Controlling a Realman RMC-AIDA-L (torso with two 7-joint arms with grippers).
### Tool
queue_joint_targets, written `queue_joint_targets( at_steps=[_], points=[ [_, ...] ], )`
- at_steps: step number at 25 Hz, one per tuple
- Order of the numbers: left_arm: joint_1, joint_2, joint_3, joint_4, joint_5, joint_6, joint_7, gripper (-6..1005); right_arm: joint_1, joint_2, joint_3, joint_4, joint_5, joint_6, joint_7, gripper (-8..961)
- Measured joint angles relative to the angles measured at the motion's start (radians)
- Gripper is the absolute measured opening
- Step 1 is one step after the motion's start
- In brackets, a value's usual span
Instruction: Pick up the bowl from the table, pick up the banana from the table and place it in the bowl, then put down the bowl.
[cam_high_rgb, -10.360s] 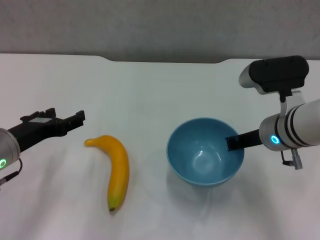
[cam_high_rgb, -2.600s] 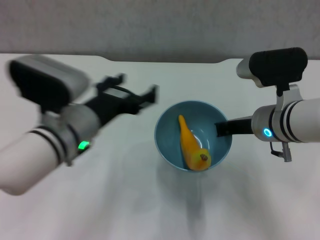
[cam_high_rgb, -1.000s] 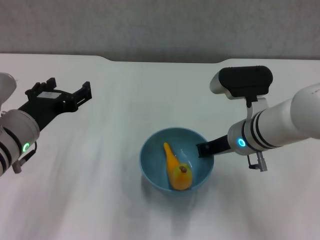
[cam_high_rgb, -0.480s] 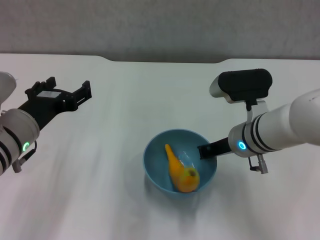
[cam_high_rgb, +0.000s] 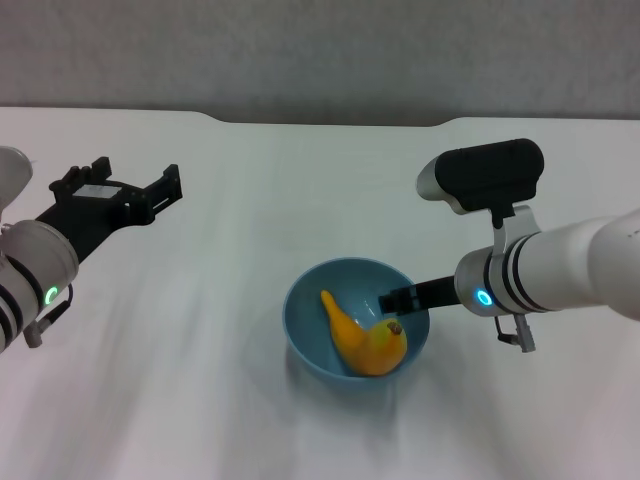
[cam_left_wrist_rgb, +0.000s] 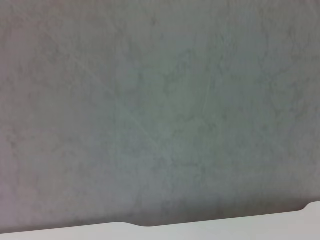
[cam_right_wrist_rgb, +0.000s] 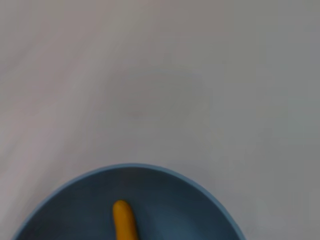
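Banana: lying inside the bowl, dark tip toward the right pincer.
Bowl: near the worktop front, right pincer opening at its rim.
Left pincer: released, well apart.
Risk: letting go while tilted could tip the bowl and spill the fruit.
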Motion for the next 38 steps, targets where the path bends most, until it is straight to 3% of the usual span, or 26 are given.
queue_joint_targets(
  at_steps=[5, 10, 13, 16, 19, 26, 38],
  points=[
    [0.001, 0.000, 0.000, 0.004, 0.000, 0.000, 0.000, 903, -0.068, -0.004, 0.016, 0.089, -0.027, -0.009, 0.000, 539],
    [0.008, 0.000, -0.006, 0.005, 0.000, 0.000, 0.000, 903, -0.216, -0.004, 0.072, 0.305, -0.160, -0.018, 0.000, 738],
    [0.008, -0.001, -0.009, 0.009, -0.001, 0.000, 0.000, 903, -0.302, -0.004, 0.106, 0.418, -0.221, -0.018, 0.000, 821],
    [0.010, -0.001, -0.013, 0.010, -0.001, 0.006, 0.000, 903, -0.332, -0.005, 0.116, 0.445, -0.257, -0.008, 0.000, 905],
    [0.012, -0.003, -0.021, 0.016, -0.001, 0.019, 0.003, 903, -0.386, -0.002, 0.116, 0.468, -0.384, 0.070, 0.001, 904],
    [-0.004, -0.003, -0.034, 0.059, -0.002, 0.031, 0.010, 903, -0.467, -0.001, 0.105, 0.427, -0.452, 0.312, 0.002, 900],
    [-0.095, -0.005, -0.059, 0.228, 0.000, 0.043, 0.040, 903, -0.483, -0.001, 0.072, 0.038, -0.483, 0.916, 0.007, 893]
  ],
)
